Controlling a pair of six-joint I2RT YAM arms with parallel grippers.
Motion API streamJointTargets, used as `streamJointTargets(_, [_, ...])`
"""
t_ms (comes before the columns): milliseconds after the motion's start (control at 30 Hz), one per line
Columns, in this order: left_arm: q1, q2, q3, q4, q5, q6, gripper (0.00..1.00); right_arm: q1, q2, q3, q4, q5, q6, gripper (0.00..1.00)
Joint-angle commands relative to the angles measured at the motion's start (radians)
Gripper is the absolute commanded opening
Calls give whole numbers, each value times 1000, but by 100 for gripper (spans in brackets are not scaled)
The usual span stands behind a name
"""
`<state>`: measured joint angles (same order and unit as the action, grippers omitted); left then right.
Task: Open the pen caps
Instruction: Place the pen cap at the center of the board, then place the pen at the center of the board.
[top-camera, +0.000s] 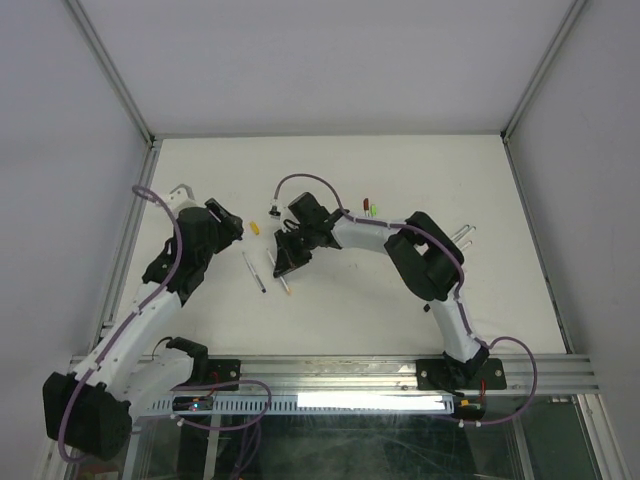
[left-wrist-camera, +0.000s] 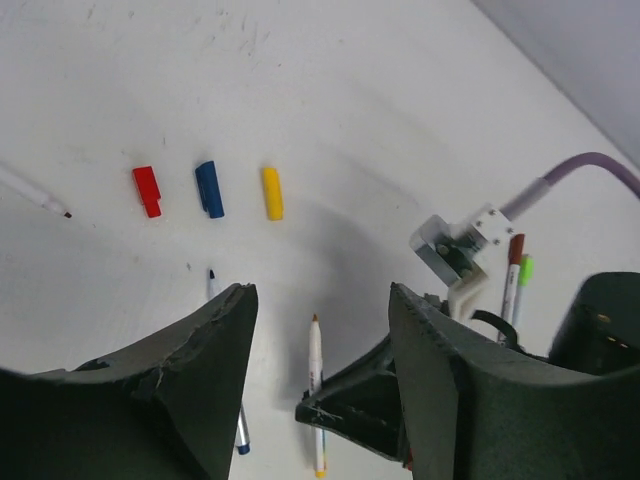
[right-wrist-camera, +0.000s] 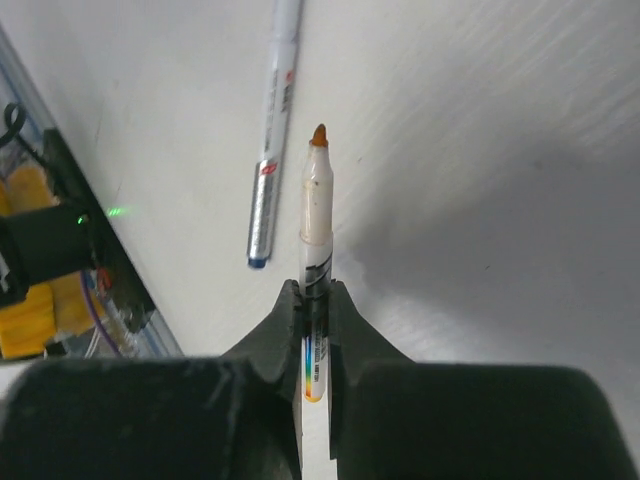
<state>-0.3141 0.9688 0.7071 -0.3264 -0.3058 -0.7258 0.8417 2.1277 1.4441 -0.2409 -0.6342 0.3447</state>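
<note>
**Three loose caps on a white table, left jaws apart, right jaws pinching a pen**

The white table (top-camera: 400, 300) was matte and lightly scuffed, boxed in by pale grey walls (top-camera: 300, 60) with aluminium posts (top-camera: 110, 75) running up the corners. A metal rail (top-camera: 400, 370) ran along its near edge.

At the far left of the left wrist view, a dark-tipped pen (left-wrist-camera: 35, 195) lay uncapped. Beside it, three pen caps lay in a row on the bare surface, apart from one another: a red cap (left-wrist-camera: 147, 190), a blue cap (left-wrist-camera: 209, 188) and a yellow cap (left-wrist-camera: 272, 192). The left gripper (left-wrist-camera: 320, 295) hung just short of them, its jaws spread wide with nothing between them.

A blue-tipped pen (right-wrist-camera: 272, 150) lay flat on the table next, its tip pointing away from the rail. Right beside it, the right gripper (right-wrist-camera: 315, 300) was clamped tight on the barrel of an orange-tipped pen (right-wrist-camera: 316, 210), whose bare nib stuck out ahead of the fingers.

Further right, past the right wrist, a maroon-capped pen (left-wrist-camera: 515, 270) and a green-capped pen (left-wrist-camera: 524, 275) lay side by side. Near the right edge of the overhead view, a few more pens (top-camera: 465, 235) lay behind the arm's elbow, too small to make out.
</note>
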Motion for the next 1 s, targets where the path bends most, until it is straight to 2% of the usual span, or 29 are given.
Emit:
streamJointTargets(0, [0,-156,-69,53,3,-43,57,43,43,129,-92,213,120,1])
streamJointTargets(100, [0,-221,-89,53,7,-45,57,69,76,186,-153,336,131,4])
streamJointTargets(267, [0,-251,-93,46,15,-46,57,106,89,207,-192,453,105,14])
streamJointTargets(433, [-1,-270,-88,18,16,-50,57,114,93,204,-213,542,96,28])
streamJointTargets(767, [0,-351,-97,-26,18,-57,57,114,89,213,-218,526,76,31])
streamJointTargets(967, [0,-374,-115,-25,63,-47,57,103,7,196,-187,448,18,32])
